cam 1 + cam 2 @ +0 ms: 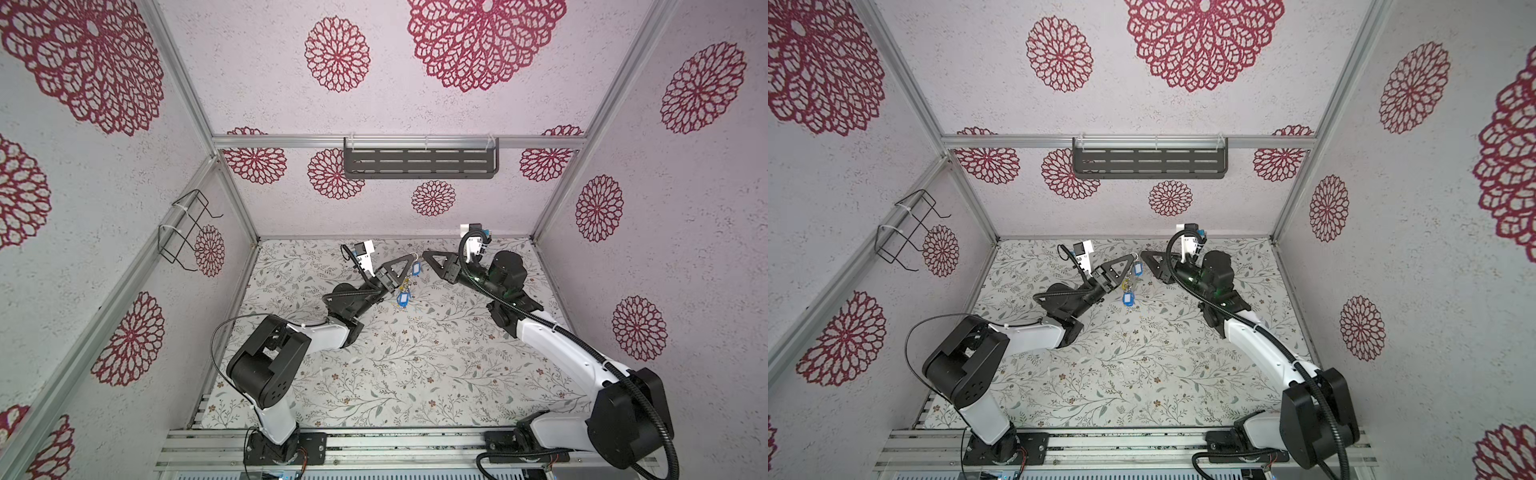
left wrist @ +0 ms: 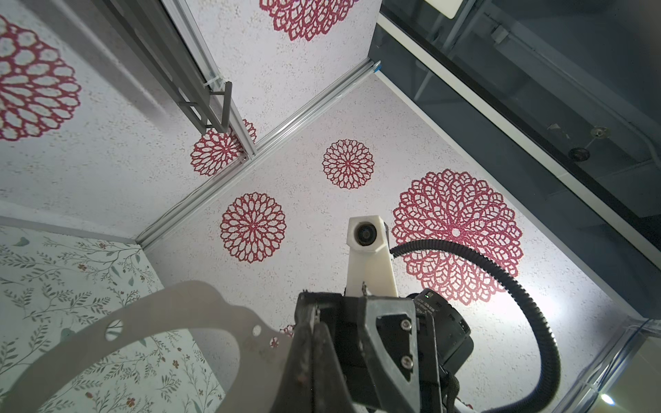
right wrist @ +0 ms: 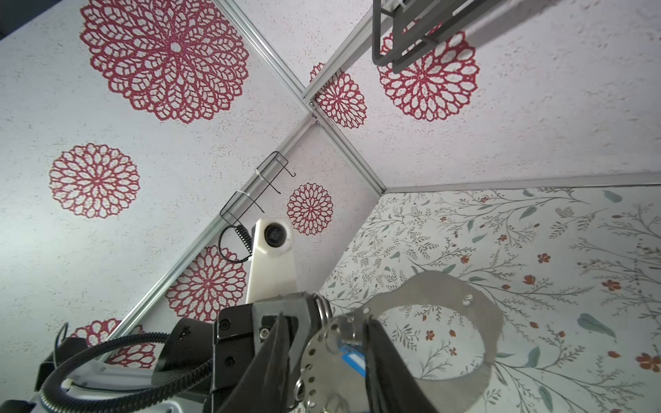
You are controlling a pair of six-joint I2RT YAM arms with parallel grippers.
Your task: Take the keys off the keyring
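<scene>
Left gripper (image 1: 409,258) fingers clamped on the grey scalloped keyring (image 2: 200,304), held aloft, keys (image 1: 405,286) with blue and yellow tags (image 1: 402,300) dangling beneath them! Right gripper (image 3: 325,321) fingers apart, straddling the rim; back wall (image 1: 374,216) close behind them, floral tabletop (image 1: 415,365) wide beneath

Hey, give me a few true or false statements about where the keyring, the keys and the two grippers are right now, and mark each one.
1. The left gripper is clamped on the keyring. True.
2. The keyring lies flat on the table. False: the left gripper holds it up off the table.
3. The keys hang from the keyring. True.
4. The right gripper is parked by the front rail, far from the keyring. False: it is right at the keyring, and in the right wrist view its fingers stand on either side of a blue tag.
</scene>
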